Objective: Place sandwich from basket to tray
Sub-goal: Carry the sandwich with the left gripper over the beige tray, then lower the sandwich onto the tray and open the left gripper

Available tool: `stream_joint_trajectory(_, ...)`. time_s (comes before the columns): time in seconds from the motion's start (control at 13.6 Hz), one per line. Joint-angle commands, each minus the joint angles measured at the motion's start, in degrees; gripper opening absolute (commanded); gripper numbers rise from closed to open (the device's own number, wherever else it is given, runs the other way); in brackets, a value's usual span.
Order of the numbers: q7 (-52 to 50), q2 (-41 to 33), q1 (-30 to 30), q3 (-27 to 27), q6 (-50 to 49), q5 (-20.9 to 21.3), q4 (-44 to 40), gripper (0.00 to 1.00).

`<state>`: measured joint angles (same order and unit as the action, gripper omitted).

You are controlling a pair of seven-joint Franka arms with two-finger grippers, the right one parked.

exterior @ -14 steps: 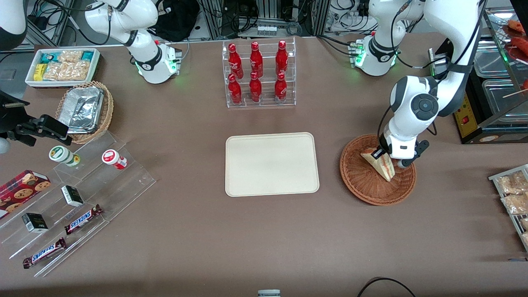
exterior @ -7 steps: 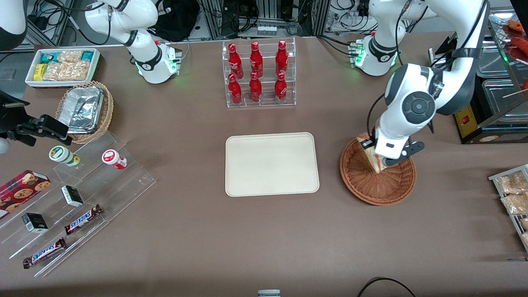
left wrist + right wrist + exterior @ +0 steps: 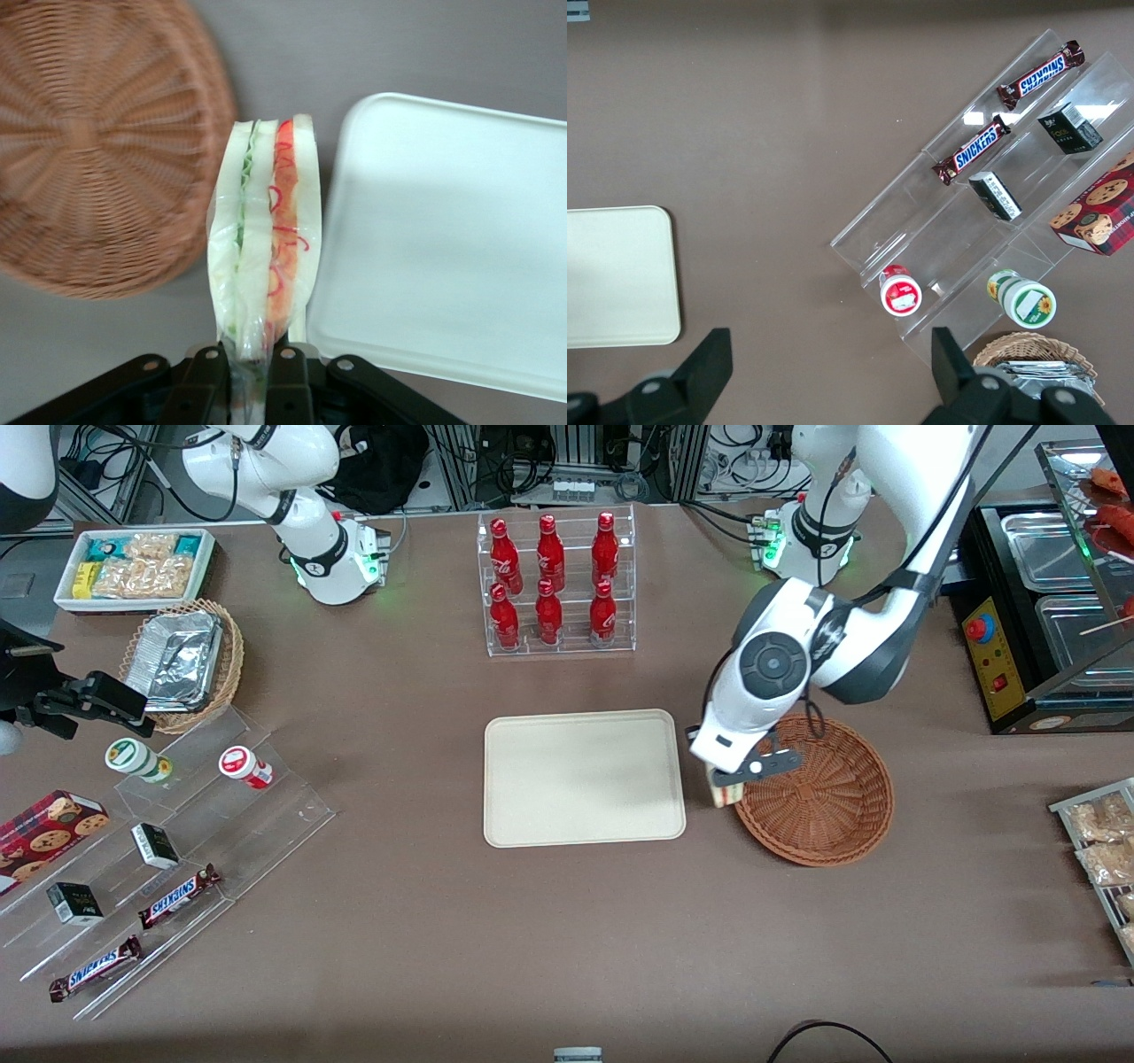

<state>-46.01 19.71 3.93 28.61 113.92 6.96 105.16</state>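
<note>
- Bright, even light from overhead fills the front view; shadows on the table [image 3: 532,921] are soft and short.
- A faint grey shadow of the arm lies across the tray [image 3: 580,779].
- The foil [image 3: 173,660] gives off white glare, and the clear shelf [image 3: 983,186] shows small white glints.
- In the left wrist view the basket [image 3: 84,142] is smeared with motion blur; the sandwich [image 3: 266,257], pinched in the gripper [image 3: 251,390], is sharper.
- That view's tray looks washed out, almost white.

I see the left arm bent low over the table, its gripper [image 3: 251,376] pointing down with both fingers [image 3: 205,379] pressed closed.
</note>
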Motion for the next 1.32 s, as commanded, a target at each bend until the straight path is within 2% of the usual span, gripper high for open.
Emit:
stream_joint_trajectory(0.0,-1.3,5.8,0.1,3.4,0.9,1.3,-6.8,0.03)
stream_joint_trajectory(0.15,-3.1,9.2,5.5,2.9,1.3,2.8,-10.8,0.03)
stream_joint_trajectory(0.37,-10.2,13.9,9.5,2.9,1.3,9.6,-15.4,0.03)
stream_joint_trajectory(0.51,-13.3,16.6,11.7,2.8,1.6,12.2,-17.3,0.03)
stream_joint_trajectory(1.03,-16.3,23.7,16.9,2.4,2.0,13.1,-24.4,0.03)
stream_joint_trajectory(1.25,-19.8,24.6,20.7,-0.4,4.8,14.8,-24.5,0.03)
